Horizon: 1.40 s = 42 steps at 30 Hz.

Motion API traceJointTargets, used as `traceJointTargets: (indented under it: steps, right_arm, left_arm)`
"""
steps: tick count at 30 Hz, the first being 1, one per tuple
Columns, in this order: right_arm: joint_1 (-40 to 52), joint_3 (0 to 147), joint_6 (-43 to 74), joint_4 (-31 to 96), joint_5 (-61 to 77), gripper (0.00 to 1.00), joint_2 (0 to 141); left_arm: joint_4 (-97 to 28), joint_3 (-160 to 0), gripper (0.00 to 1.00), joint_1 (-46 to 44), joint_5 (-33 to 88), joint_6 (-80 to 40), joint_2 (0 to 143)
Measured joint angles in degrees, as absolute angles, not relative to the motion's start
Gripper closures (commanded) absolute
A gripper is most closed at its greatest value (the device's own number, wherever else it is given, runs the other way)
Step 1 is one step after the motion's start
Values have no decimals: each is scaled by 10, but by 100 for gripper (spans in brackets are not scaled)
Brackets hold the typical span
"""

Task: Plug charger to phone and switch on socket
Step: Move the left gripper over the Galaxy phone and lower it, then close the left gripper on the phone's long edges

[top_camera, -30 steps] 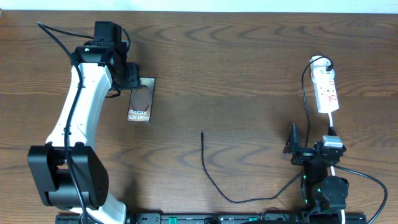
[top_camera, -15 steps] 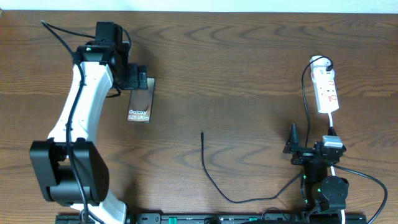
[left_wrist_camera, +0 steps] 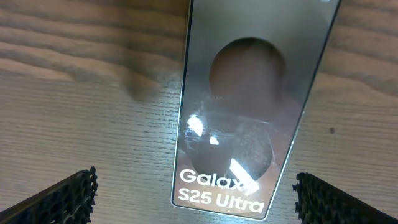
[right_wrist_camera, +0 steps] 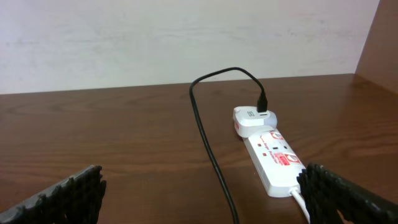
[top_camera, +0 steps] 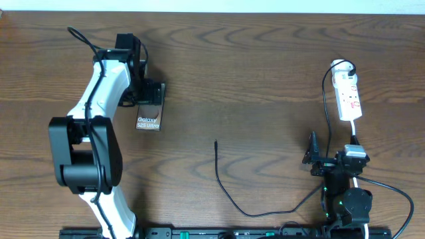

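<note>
Two empty grippers spread wide: left gripper [left_wrist_camera: 196,198] over phone [left_wrist_camera: 249,81], right gripper [right_wrist_camera: 205,196] facing socket [right_wrist_camera: 273,158].

Table [top_camera: 252,73]: dark brown, wavy grain. Phone [top_camera: 150,109]: glossy brown-black, white lettering (dark round patch mid-face). Socket [top_camera: 348,98]: white, small red marks, white cord. Charger [top_camera: 216,156]: black cable, white plug. Left arm [top_camera: 99,93]: white shell, black joints. Wall [right_wrist_camera: 186,31]: plain off-white.

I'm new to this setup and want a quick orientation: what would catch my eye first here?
The phone with white Galaxy S25 Ultra lettering lies flat at upper left, the left fingers open on either side of it. The charger cable curls loose in the middle, its tip unplugged, and the white socket sits far right.
</note>
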State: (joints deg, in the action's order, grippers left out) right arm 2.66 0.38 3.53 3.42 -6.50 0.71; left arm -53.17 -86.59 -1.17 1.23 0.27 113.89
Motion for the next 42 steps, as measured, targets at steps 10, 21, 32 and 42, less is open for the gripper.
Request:
traceJointTargets:
  steps: [10,21,32,42]
  right_arm:
    - [27,4,35,34,-65,1,7]
    - [27,4,35,34,-65,1,7]
    - [27,4,35,34,-65,1,7]
    - [27,4,35,34,-65,1,7]
  left_arm:
    - [-525,-866,0,-12,52,18,1141]
    - [-520,-865,0,-12,57,18,1141]
    - [-506,-865,0,-12,57,18,1141]
    - [-499,-843,0,-12,57,17,1144]
